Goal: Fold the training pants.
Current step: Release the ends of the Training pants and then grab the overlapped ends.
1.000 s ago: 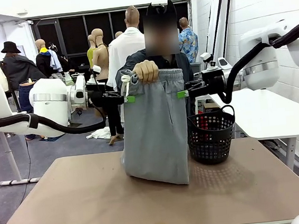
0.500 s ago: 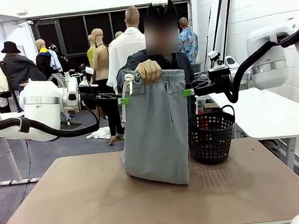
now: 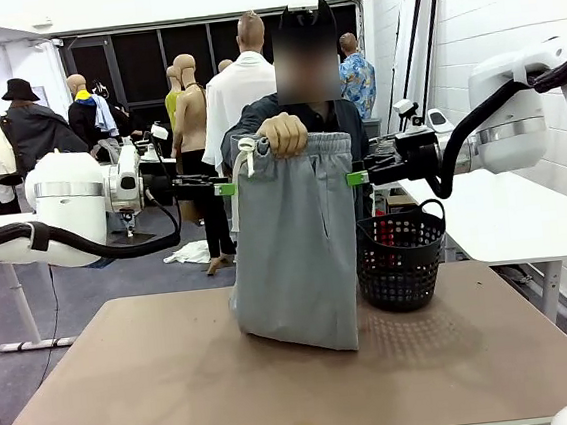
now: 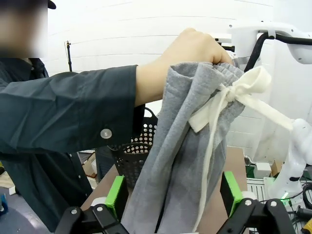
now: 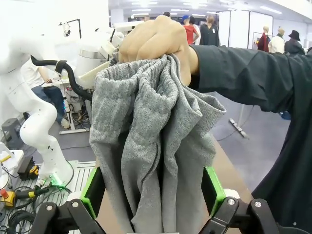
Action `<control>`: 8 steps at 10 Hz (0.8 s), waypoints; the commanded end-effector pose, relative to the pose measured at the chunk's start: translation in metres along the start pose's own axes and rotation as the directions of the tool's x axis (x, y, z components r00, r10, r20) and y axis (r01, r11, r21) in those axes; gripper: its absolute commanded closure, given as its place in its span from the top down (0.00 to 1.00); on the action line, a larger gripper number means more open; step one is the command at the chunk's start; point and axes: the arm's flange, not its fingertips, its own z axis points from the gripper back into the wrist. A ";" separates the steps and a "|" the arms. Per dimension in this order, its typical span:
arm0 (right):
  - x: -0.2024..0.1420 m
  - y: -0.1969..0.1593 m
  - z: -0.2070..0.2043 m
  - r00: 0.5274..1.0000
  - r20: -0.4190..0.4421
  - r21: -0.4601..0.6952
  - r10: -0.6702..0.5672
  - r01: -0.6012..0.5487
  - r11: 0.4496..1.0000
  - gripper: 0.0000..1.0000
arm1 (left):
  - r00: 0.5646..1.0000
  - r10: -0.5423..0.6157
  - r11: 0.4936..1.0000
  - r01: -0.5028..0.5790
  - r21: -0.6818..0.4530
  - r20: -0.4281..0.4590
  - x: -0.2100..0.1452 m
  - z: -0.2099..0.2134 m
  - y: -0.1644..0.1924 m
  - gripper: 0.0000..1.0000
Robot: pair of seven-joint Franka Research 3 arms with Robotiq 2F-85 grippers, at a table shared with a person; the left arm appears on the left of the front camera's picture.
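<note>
- The left gripper [image 3: 223, 188], black with green pads, reaches in from the left at the height of the waistband. Its two fingers are spread wide and pinch nothing. Its tips stand just beside the left edge of the cloth.
- In the left wrist view, the cloth hangs ahead between the two green pads [image 4: 116, 195]. I cannot tell if it touches them.
- The white drawstring [image 3: 241, 156] is tied in a knot at the left end of the waistband, and its ends hang down.
- The person's hand [image 3: 281, 132] grips the gathered waistband from above, at the far side of the table.
- The light grey soft jersey training pants [image 3: 293, 262] hang straight down from this hand in the middle of the scene. Their lower end rests on the brown flat table [image 3: 130, 388].
- The right gripper [image 3: 358, 177] comes in from the right at the same height. Its fingers are also wide apart and hold nothing, with the tips just beside the right edge of the waistband.
- The black plastic mesh basket [image 3: 401, 261] stands on the table, just right of the pants and a little farther away.
</note>
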 end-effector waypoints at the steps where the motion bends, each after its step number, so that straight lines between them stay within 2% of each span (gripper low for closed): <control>1: 0.001 0.007 0.000 0.999 0.045 -0.031 -0.018 0.019 0.999 1.00 | 0.999 -0.046 0.999 0.046 0.021 -0.005 0.003 0.001 0.006 1.00; 4: 0.002 0.010 0.001 0.999 0.035 -0.101 -0.004 0.008 0.995 1.00 | 0.997 -0.076 0.996 0.076 0.036 0.004 0.004 0.007 0.006 1.00; 8: 0.001 0.011 -0.003 0.999 0.037 -0.109 -0.033 0.037 0.993 1.00 | 0.993 -0.116 0.991 0.115 0.062 0.012 0.003 0.007 0.005 1.00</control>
